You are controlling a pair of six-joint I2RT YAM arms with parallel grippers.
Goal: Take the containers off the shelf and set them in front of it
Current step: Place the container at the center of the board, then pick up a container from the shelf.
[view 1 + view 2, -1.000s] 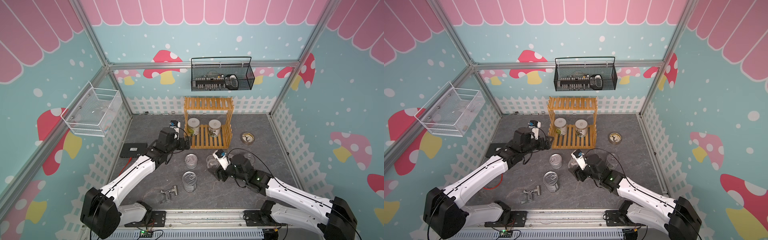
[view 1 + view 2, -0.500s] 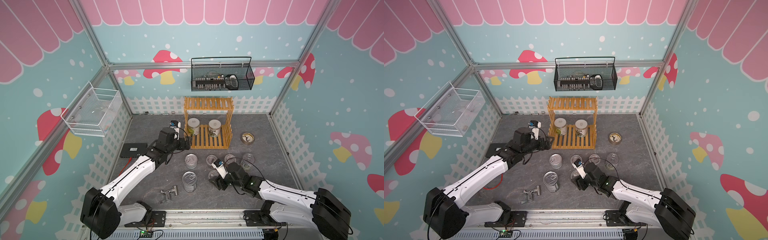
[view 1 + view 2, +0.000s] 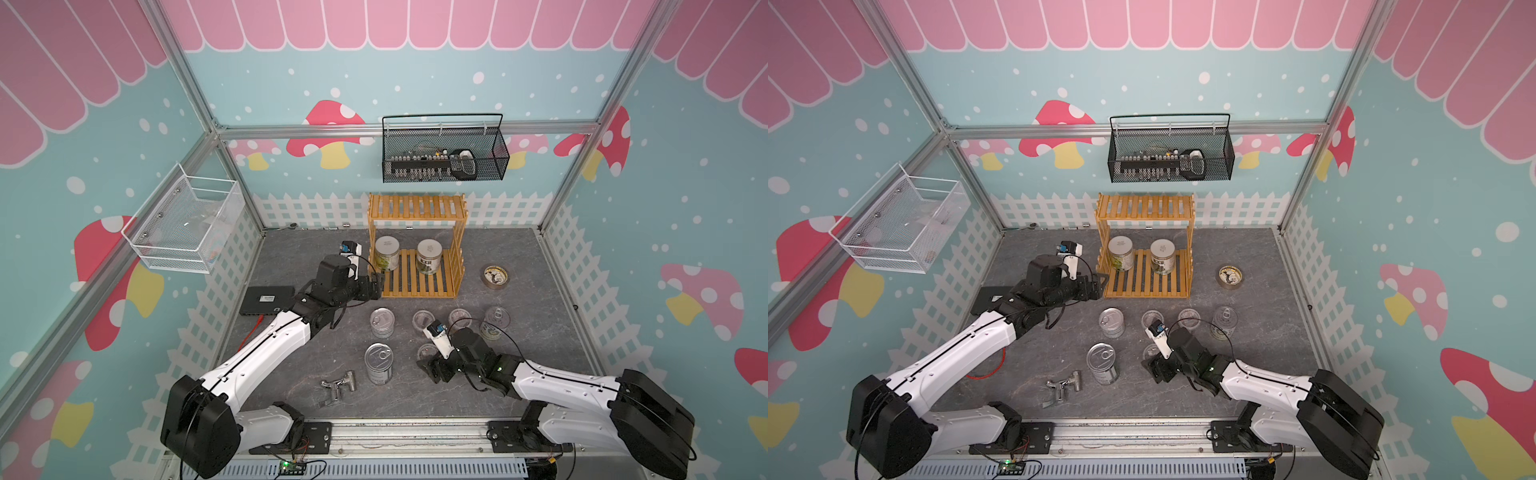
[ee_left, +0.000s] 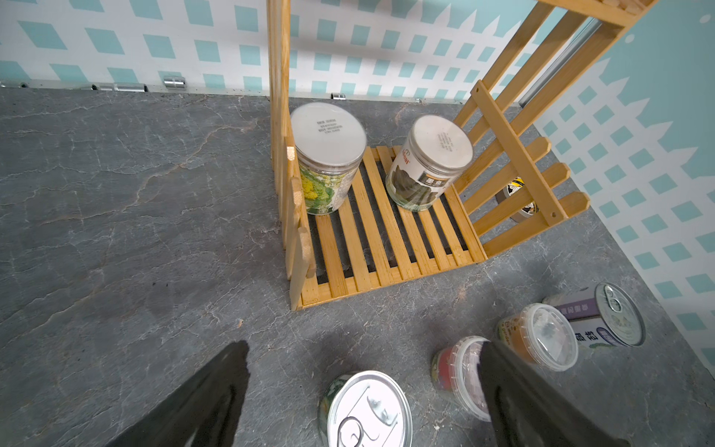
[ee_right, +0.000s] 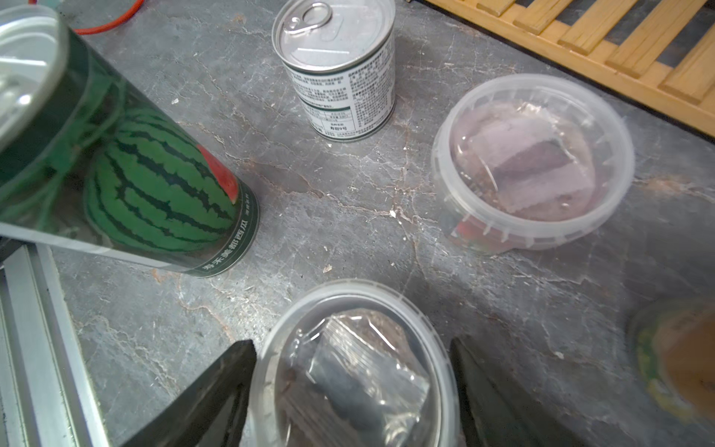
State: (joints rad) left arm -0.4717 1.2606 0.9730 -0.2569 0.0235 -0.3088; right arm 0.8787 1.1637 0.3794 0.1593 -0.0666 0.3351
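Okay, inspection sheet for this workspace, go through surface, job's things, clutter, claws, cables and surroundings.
Surface: grey stone-look tabletop, no spill seen.
Job's things: two white-lid jars on the shelf's lower tier; three cans and three clear jars standing in front.
Clutter: tape roll, faucet piece, black box.
Claws: left claw open, empty, by the shelf's front corner; right claw open, straddling the nearest clear jar.
Cables: red cable beside the black box.
Surroundings: black wire basket and white mesh basket on the walls.

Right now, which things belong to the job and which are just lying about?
Job: yellow-brown bamboo slat shelf; two white-lidded jars on it; three silver pull-tab cans; three clear plastic jars.
Lying about: flat tape roll; metal faucet piece; black wire basket; white mesh basket.
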